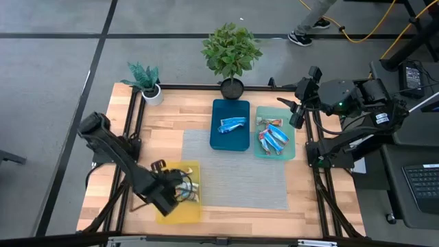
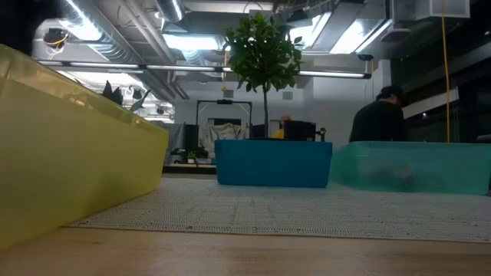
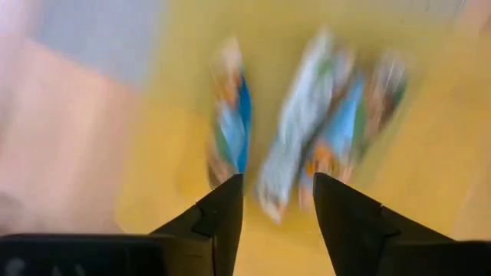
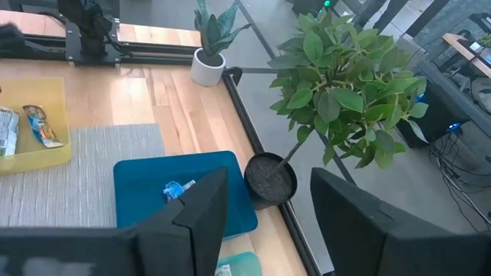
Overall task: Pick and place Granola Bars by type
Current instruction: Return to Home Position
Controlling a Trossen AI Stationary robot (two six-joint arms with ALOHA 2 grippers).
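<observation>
On your left, the left gripper (image 1: 177, 193) hangs low over the yellow tray (image 1: 180, 214) at the table's near-left part. Its fingers (image 3: 222, 211) stand apart with nothing between them. Under it, inside that tray, lie about three granola bars (image 3: 299, 146) side by side, too blurred in the wrist view for you to read their wrappers. The tray overlaps the near-left corner of the grey mat (image 1: 236, 182). At the mat's far edge sits the blue tray (image 1: 221, 140) with two blue bars (image 1: 232, 124) lying in it, and a tall potted plant (image 1: 232, 51) stands just behind. Just beside it on the right sits the teal tray (image 1: 287, 152), holding several red-marked bars (image 1: 272, 139) in a loose heap. On your right, the right gripper (image 1: 296, 113) waits at the table's right edge, beside the teal tray's far corner, its jaws parted and empty.
</observation>
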